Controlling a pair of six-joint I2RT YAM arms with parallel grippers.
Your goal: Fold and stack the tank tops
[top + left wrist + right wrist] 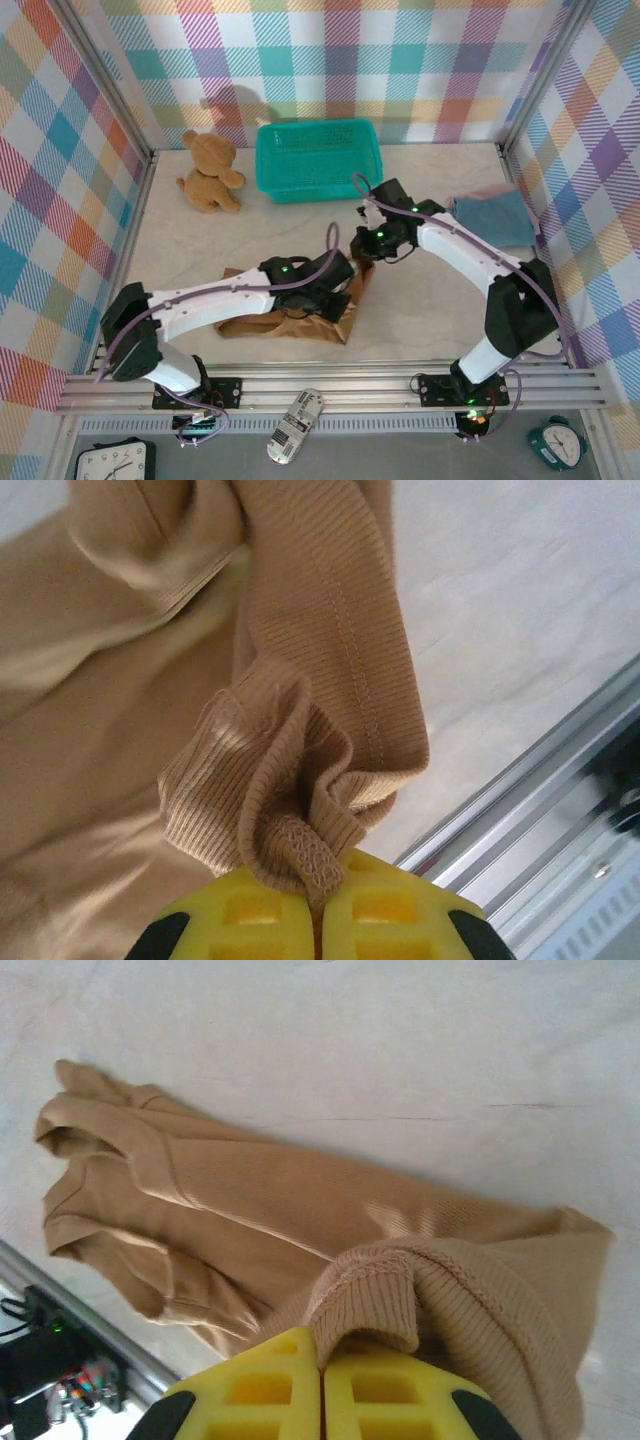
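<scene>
The ribbed ochre tank top [290,328] lies rumpled near the front edge of the table [250,225]. The left gripper [320,905] and the right gripper [322,1365] each pinch a bunched hem of it.

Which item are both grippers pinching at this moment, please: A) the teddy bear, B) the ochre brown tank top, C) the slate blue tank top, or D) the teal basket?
B: the left gripper and the right gripper are each shut on a bunched fold of the ochre brown tank top.

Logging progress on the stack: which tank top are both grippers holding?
The ochre brown tank top, pinched by the left gripper and the right gripper. The slate blue one lies folded off to the right, untouched.
</scene>
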